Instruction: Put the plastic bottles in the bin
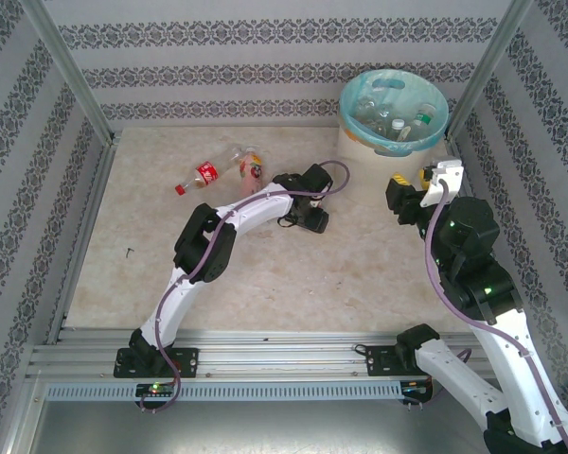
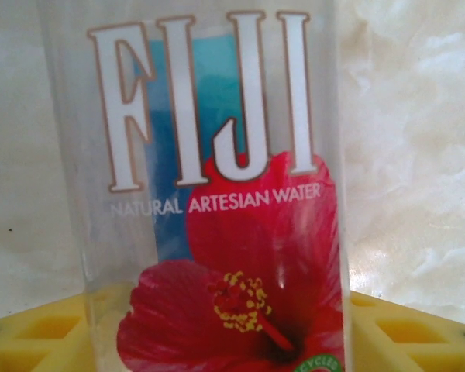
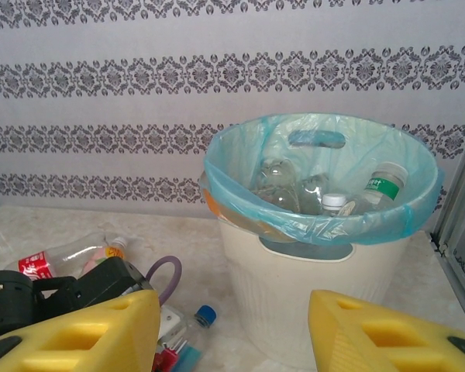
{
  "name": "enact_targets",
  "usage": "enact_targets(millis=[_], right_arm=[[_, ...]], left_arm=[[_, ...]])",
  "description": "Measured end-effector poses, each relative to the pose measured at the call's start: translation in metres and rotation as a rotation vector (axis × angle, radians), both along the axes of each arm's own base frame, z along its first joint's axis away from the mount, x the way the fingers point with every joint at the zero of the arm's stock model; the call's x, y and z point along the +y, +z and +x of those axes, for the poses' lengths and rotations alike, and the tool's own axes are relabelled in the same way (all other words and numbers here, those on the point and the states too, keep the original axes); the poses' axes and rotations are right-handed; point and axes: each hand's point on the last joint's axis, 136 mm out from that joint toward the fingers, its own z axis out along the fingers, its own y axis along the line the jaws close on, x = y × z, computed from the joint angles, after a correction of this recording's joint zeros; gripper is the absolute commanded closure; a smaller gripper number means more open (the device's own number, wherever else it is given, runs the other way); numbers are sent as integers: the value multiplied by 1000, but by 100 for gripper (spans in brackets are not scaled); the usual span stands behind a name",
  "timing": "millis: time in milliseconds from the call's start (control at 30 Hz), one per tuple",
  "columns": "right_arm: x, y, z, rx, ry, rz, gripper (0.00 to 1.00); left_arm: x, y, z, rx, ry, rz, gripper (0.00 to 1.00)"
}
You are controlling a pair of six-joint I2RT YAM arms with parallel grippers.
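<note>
A clear Fiji bottle with a blue and red flower label sits between the yellow pads of my left gripper, which is still part open around it low over the table. In the right wrist view its blue cap pokes out beside that gripper. A red-labelled cola bottle and a pink-labelled bottle lie on the table to the far left. The cream bin with a turquoise liner stands at the back right, holding several bottles. My right gripper is open, empty, facing the bin.
Patterned walls and metal frame posts enclose the beige table. The left arm's purple cable loops between the two grippers. The right arm stands just in front of the bin.
</note>
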Motion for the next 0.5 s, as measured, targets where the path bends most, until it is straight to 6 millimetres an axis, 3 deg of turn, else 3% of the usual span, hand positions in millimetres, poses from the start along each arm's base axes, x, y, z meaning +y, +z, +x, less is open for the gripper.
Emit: enact_targets(millis=[300, 400, 500], right_arm=[[4, 1, 1, 9, 10, 20, 46], [6, 2, 4, 14, 17, 27, 46], [15, 1, 8, 25, 46, 39, 47]], left_arm=[[11, 3, -12, -2, -13, 6, 40], [22, 18, -25, -23, -10, -8, 41], [34, 47, -37, -81, -6, -54, 41]])
